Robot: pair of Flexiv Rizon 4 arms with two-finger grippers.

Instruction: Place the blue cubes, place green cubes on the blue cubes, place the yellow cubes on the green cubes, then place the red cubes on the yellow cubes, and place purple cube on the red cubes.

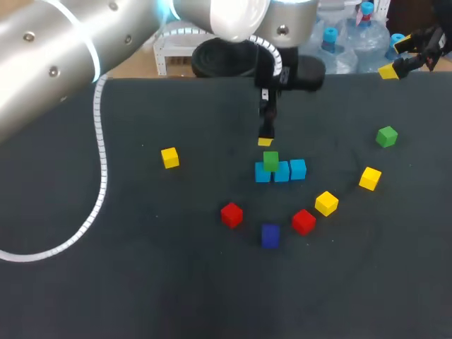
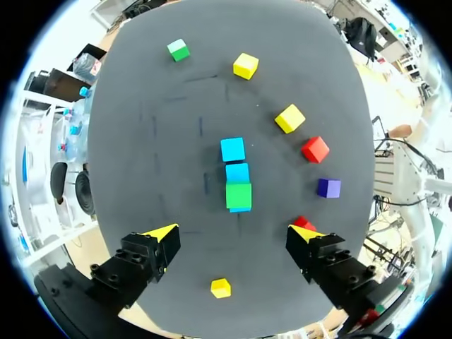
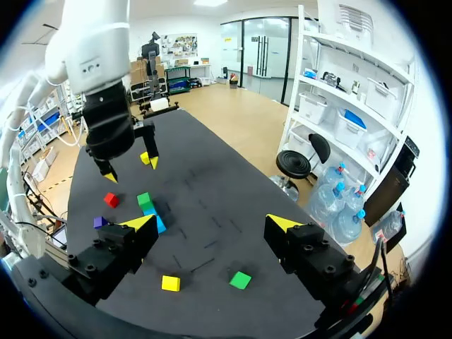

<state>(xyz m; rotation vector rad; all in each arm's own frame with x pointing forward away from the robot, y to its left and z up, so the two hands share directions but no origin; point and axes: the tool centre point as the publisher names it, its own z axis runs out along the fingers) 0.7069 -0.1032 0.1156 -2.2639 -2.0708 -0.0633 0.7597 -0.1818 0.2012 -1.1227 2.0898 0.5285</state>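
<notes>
**Stacking scene, first green cube in place.** Three blue cubes (image 1: 282, 172) lie in a touching row near the middle of the table (image 1: 141, 282). A green cube (image 1: 270, 161) rests across the leftmost and middle ones; the rightmost blue cube is bare on top.

The left gripper (image 2: 234, 234) hangs above the far side of this green cube. Its fingers are spread wide apart and hold nothing. In the left wrist view the stack lies just ahead of it, in line with the gap between the fingers.

A second green cube (image 1: 386, 136) sits alone, well to the right and farther back.

Three yellow cubes lie singly:
- one (image 1: 169, 157) well to the left of the row;
- one (image 1: 326, 203) nearer and to the right of the row;
- one (image 1: 369, 178) farther right.

Two red cubes (image 1: 231, 215) (image 1: 304, 221) lie on the near side of the row. The purple cube (image 1: 270, 235) lies between them and slightly nearer.

The right gripper (image 3: 212, 224) is held over the table's far right corner, well apart from every cube. Its fingers are likewise spread and hold nothing.

A white coiled cable (image 1: 99, 176) from the left arm trails across the table's left part.
</notes>
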